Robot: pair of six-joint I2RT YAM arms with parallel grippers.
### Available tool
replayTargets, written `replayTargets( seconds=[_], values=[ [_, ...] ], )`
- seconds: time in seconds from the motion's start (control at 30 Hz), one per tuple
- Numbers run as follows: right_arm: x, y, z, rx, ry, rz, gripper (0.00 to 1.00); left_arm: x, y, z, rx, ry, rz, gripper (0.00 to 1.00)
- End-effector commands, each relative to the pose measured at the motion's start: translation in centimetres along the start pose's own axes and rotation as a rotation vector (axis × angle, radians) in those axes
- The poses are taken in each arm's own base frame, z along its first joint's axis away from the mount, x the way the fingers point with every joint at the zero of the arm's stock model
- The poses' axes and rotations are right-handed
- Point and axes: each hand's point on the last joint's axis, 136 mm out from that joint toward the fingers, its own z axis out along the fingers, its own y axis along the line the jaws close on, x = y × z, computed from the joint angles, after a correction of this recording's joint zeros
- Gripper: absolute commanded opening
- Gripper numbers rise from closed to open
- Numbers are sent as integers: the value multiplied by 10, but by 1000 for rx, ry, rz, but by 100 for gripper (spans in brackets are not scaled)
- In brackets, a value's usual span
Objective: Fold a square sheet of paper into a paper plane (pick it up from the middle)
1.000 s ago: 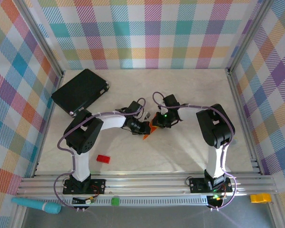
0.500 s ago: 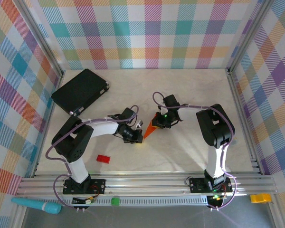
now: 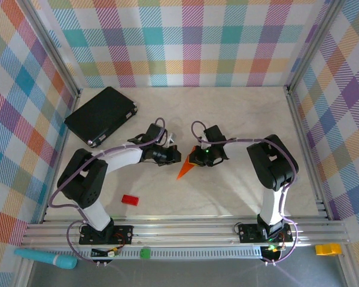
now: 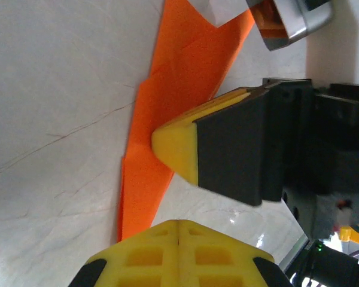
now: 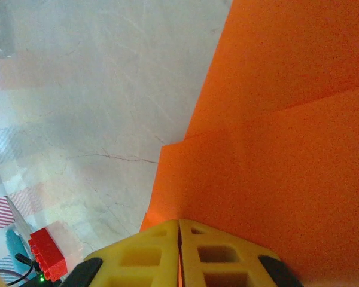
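1. Black flat case [image 3: 100, 115]: lies at the table's [image 3: 245, 119] far-left corner, well apart from the work. The small red block [image 3: 130, 200] sits near the near edge, left of centre. Neither is involved.
2. Left gripper [image 3: 176, 157]: found at table centre, just left of the paper. In its wrist view [image 4: 178, 230] the jaws are seen clenched on nothing, tips raised over the narrow end.
3. Paper plane [image 3: 184, 170]: lies at table centre between the two grippers, already a narrow dart, nose pointed toward the near edge. Layered folds are seen from the left wrist [image 4: 179, 89] and from the right [image 5: 287, 119].
4. Right gripper [image 3: 196, 158]: clenched at the wide rear end. An orange sliver is seen in the seam [image 5: 179, 230], so the paper is judged pinched. One of its fingertips [image 4: 173, 146] rests on the fold.
5. Step: judged late, with a fold being set or held.
6. Next: the rear is best kept pinned while the crease is pressed by the closed left tips. A light touch is called for, since thin paper slides and buckles easily.
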Motion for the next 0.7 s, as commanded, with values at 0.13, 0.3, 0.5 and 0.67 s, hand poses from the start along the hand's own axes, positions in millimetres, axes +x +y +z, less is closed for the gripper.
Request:
replayTargets(
  seconds=[0.13,0.3,0.5,0.67],
  values=[
    [22,-31,11,107,60,82,9,9,-5,26,29,65,-11,0],
    [19,-31,11,116,51,79,9,27,6,39,12,124,-26,0],
    [3,-9,-2,83,8,50,10,39,32,44,-88,165,-33,0],
    [-15,12,-27,100,-71,-2,11,46,43,46,-125,190,-39,0]
  ],
)
